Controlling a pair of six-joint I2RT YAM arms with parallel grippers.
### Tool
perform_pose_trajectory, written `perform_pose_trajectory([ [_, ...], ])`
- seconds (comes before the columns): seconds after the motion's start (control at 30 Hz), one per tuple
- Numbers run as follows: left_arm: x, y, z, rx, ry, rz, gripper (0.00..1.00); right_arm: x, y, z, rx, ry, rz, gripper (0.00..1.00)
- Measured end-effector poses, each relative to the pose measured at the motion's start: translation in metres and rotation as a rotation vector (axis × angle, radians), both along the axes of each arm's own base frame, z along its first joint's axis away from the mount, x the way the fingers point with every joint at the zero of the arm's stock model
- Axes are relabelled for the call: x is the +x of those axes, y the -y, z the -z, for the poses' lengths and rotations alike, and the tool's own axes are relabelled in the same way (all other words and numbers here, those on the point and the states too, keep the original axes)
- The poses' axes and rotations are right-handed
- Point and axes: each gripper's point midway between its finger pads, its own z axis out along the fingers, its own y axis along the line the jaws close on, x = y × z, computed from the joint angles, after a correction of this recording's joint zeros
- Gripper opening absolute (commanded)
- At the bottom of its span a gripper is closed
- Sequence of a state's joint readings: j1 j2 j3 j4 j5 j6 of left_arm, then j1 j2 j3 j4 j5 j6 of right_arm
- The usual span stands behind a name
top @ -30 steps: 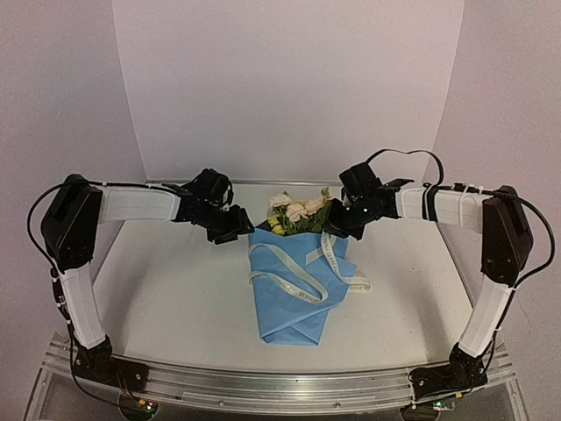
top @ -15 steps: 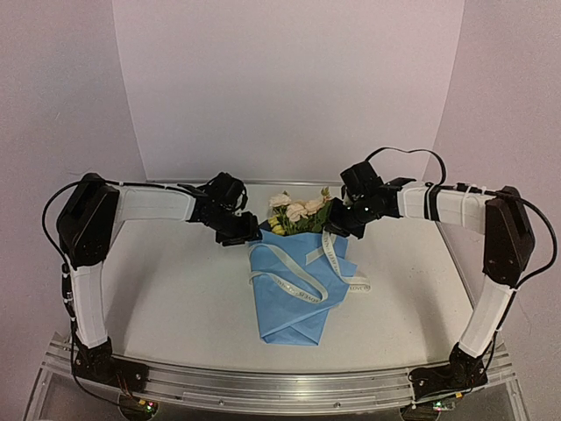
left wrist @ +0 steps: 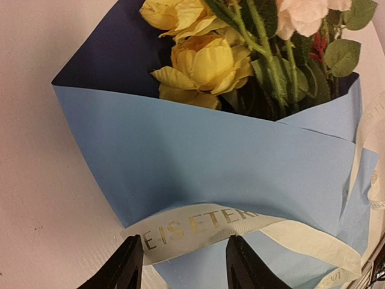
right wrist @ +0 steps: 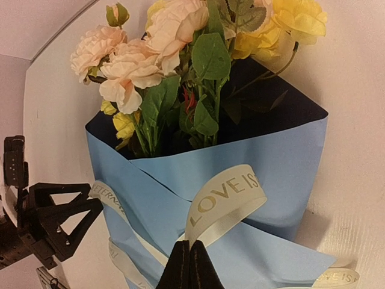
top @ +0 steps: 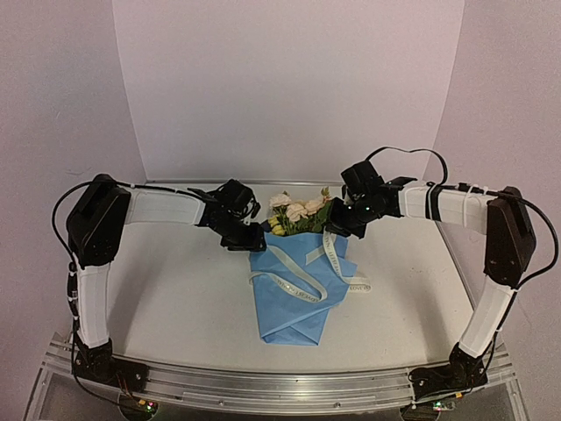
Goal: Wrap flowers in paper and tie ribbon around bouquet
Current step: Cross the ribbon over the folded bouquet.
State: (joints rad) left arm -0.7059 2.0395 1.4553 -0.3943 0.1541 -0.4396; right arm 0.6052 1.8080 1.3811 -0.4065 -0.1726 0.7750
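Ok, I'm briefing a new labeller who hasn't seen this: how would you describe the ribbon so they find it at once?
On the white table lies a light blue paper cone with flowers at its far end. The ribbon crosses the cone's front, one loop pinched in the right gripper. It is the only narrow cream strip, printed with gold lettering.

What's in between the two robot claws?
The bouquet, ribbon draped over it, lies between the left gripper and right gripper; the top view shows it.
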Motion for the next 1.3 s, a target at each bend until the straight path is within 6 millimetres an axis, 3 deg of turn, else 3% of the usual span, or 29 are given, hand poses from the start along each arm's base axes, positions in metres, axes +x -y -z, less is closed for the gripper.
perform_pose_trajectory([
  [0.17, 0.005, -0.004, 0.013, 0.045, 0.008, -0.009, 0.24, 0.0, 0.0, 0.0, -0.001, -0.001, -0.001, 0.0],
  [0.33, 0.013, -0.008, 0.011, 0.069, 0.044, -0.026, 0.01, -0.001, 0.001, -0.002, 0.0, 0.001, -0.001, 0.0],
  [0.6, 0.029, -0.007, -0.002, 0.081, 0.156, -0.017, 0.0, -0.001, 0.002, -0.008, -0.002, 0.016, -0.003, 0.0],
  [0.7, 0.031, 0.0, -0.025, 0.049, 0.223, 0.029, 0.0, -0.001, 0.004, -0.008, -0.018, 0.019, -0.006, 0.0],
  [0.8, 0.023, 0.017, -0.065, -0.022, 0.313, 0.113, 0.0, 0.0, 0.005, -0.011, -0.034, 0.03, -0.016, 0.0],
  [0.93, -0.015, 0.061, -0.127, -0.167, 0.438, 0.31, 0.0, 0.007, 0.003, -0.027, -0.019, 0.053, -0.035, 0.0],
  [1.1, -0.106, 0.141, -0.187, -0.365, 0.51, 0.67, 0.0, 0.022, 0.0, -0.053, 0.069, 0.071, -0.065, 0.0],
  [1.2, -0.157, 0.181, -0.202, -0.441, 0.524, 0.862, 0.0, 0.031, -0.003, -0.067, 0.121, 0.081, -0.09, 0.0],
  [1.3, -0.195, 0.211, -0.192, -0.479, 0.504, 0.992, 0.0, 0.035, -0.007, -0.072, 0.161, 0.076, -0.122, 0.0],
])
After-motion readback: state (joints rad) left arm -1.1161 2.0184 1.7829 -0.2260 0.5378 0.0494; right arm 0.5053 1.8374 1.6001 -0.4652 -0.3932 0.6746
